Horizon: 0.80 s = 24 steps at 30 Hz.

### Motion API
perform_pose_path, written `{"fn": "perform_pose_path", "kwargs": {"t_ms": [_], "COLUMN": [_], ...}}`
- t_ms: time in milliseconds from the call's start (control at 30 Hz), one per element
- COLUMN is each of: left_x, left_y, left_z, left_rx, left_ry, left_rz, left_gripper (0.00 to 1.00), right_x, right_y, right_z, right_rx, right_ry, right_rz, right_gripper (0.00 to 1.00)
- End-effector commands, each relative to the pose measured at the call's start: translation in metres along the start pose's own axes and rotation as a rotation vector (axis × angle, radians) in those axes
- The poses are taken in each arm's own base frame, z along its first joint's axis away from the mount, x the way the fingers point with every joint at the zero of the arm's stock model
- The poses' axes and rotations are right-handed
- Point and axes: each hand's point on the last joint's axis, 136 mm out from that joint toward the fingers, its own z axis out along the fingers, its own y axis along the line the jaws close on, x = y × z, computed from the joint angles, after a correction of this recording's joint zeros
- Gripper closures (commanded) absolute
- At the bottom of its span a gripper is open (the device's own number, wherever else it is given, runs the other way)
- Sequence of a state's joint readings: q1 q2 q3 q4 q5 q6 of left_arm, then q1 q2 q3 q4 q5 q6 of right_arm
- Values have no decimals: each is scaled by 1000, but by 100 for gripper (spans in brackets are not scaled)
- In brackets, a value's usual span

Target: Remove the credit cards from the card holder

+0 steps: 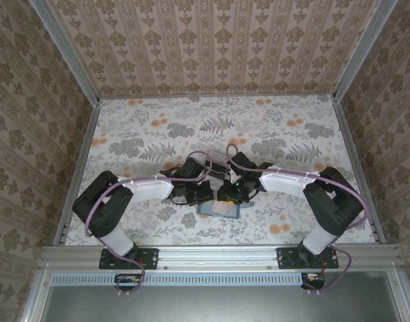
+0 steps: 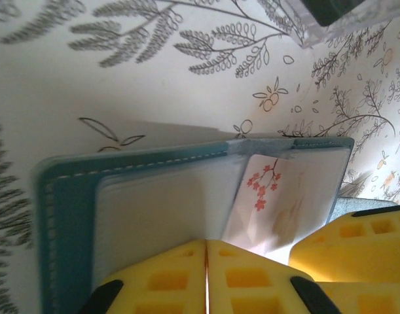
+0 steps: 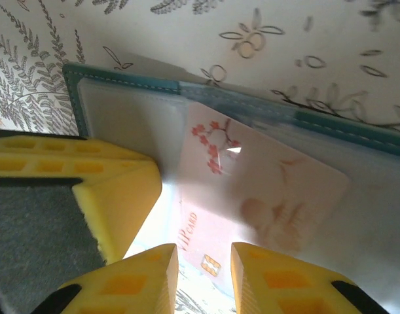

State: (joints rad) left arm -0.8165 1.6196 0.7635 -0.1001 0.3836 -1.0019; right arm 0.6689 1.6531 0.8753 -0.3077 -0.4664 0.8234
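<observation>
The teal card holder (image 1: 218, 210) lies open on the floral table between both arms. Its stitched teal cover (image 2: 62, 209) and clear sleeves face up. A pale pink credit card (image 3: 265, 176) with red blossoms sticks partway out of the right-hand pocket, also seen from the left wrist (image 2: 272, 196). My right gripper (image 3: 204, 252) is open, its fingertips standing either side of the card's exposed end. My left gripper (image 2: 206, 241) is shut, its tips pressed against the left clear sleeve. I cannot tell if it pinches anything.
A transparent tray (image 2: 357, 19) holding something dark stands just beyond the card holder. The two grippers crowd each other: a right finger (image 2: 357, 242) sits beside the left gripper, and a left finger (image 3: 114, 190) beside the right. Patterned walls enclose the table.
</observation>
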Motion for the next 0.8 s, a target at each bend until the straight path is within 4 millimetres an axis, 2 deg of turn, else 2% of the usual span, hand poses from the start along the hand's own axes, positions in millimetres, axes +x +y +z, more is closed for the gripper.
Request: {"fn": "perform_pose_path", "kwargs": {"t_ms": [0, 133, 300, 567, 767], "left_x": [-4, -5, -3, 0, -1], "left_y": [2, 8, 14, 22, 17], "left_z": [-10, -12, -9, -3, -3], "left_rx": [6, 10, 6, -7, 7], "left_ry": [-38, -48, -36, -14, -9], "left_rz": [-16, -31, -44, -54, -46], "left_gripper": [95, 98, 99, 99, 99], "right_x": [-4, -4, -1, 2, 1], "right_y": [19, 20, 8, -13, 5], "right_z": [6, 14, 22, 15, 13], "right_rx": [-36, -20, 53, 185, 114], "right_ry": [14, 28, 45, 33, 29], "right_rz": [-4, -8, -11, -30, -46], "right_gripper": [72, 72, 72, 67, 67]}}
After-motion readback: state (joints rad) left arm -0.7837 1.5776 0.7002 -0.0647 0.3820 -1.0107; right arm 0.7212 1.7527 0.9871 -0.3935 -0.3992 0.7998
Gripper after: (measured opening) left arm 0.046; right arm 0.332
